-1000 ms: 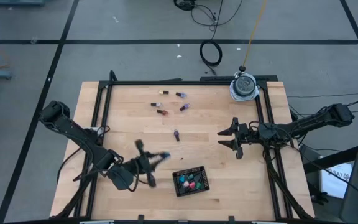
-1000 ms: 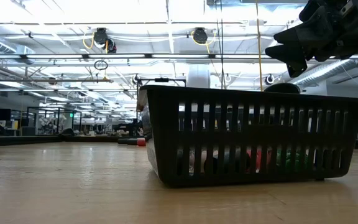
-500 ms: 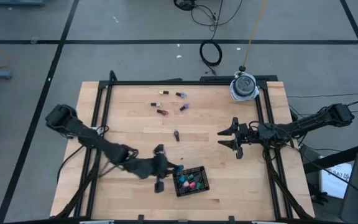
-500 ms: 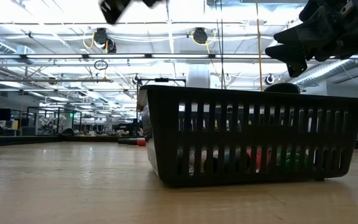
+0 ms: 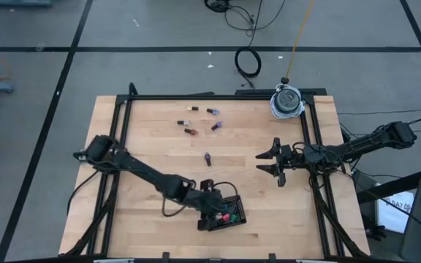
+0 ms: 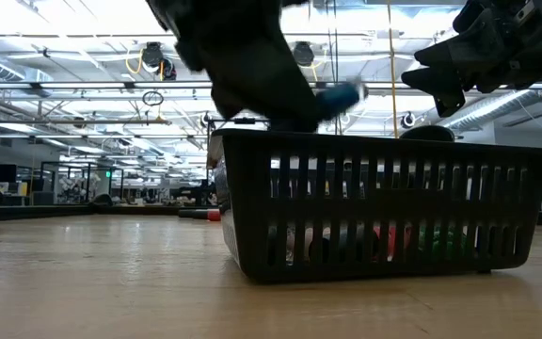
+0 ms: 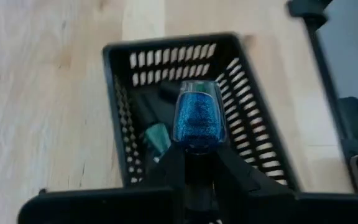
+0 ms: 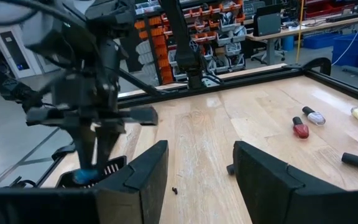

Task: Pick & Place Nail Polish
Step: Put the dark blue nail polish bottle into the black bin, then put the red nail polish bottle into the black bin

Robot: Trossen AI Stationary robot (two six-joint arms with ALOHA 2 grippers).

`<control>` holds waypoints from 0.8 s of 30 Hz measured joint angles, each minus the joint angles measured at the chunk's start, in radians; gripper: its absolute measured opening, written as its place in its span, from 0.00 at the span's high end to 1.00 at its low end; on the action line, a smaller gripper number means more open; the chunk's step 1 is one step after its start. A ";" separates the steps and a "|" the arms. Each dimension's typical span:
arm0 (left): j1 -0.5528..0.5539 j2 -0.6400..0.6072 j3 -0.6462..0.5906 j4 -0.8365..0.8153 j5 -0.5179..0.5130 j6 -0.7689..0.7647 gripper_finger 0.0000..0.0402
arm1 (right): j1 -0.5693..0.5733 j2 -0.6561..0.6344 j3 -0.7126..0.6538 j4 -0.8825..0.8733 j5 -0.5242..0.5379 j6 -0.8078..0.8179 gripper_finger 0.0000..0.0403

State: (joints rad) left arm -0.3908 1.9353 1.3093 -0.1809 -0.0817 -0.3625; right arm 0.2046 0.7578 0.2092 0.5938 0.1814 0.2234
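Note:
My left gripper (image 7: pixel 197 154) is shut on a blue glitter nail polish bottle (image 7: pixel 197 117) and hangs just above the black slotted basket (image 7: pixel 120 112). It also shows over the basket in the high view (image 5: pixel 215 209) and the low view (image 6: pixel 310 105). The basket (image 5: pixel 241 212) holds pink, green and red bottles. Several loose bottles lie on their sides on the far part of the table, one purple (image 5: pixel 207 158) nearest the middle. My right gripper (image 5: pixel 272 162) is open and empty, above the table's right part. My left gripper pinches the blue bottle's near end (image 7: pixel 197 149) between its two fingers; the fingers hide the cap. The glittery glass body (image 6: pixel 339 94) sticks out past the fingertips. The bottle is lifted clear, above the basket's rim, lying nearly level.
The black table frame (image 5: pixel 309 131) runs along the right and far sides. A white round thing (image 5: pixel 287 101) sits at the far right corner. Loose bottles (image 8: pixel 300 129) lie ahead of my right gripper. Bare wood lies left of the basket.
My left gripper has gone toward the table's right edge and down, carrying the blue bottle, from left of the basket to just above it. The bottle stays in the shut fingers.

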 joint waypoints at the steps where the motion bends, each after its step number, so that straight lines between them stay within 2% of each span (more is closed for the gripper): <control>1: 0.005 0.009 0.003 0.002 0.003 -0.012 0.89 | 0.000 0.000 0.000 0.000 0.000 0.000 0.58; 5: 0.023 0.023 0.004 -0.005 0.037 -0.049 0.82 | 0.000 0.000 0.000 0.000 0.000 0.000 0.58; 15: 0.027 0.023 0.004 -0.006 0.058 -0.039 0.79 | 0.000 0.000 0.000 0.001 0.000 0.000 0.58; 18: 0.026 0.023 0.004 -0.003 0.058 -0.036 0.72 | 0.000 0.000 0.000 0.000 0.000 0.000 0.58; 24: 0.032 0.022 0.004 -0.002 0.056 -0.012 0.51 | 0.000 0.000 0.000 0.000 0.000 0.000 0.58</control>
State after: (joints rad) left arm -0.3591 1.9576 1.3132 -0.1833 -0.0255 -0.3746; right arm 0.2045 0.7578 0.2092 0.5941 0.1814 0.2235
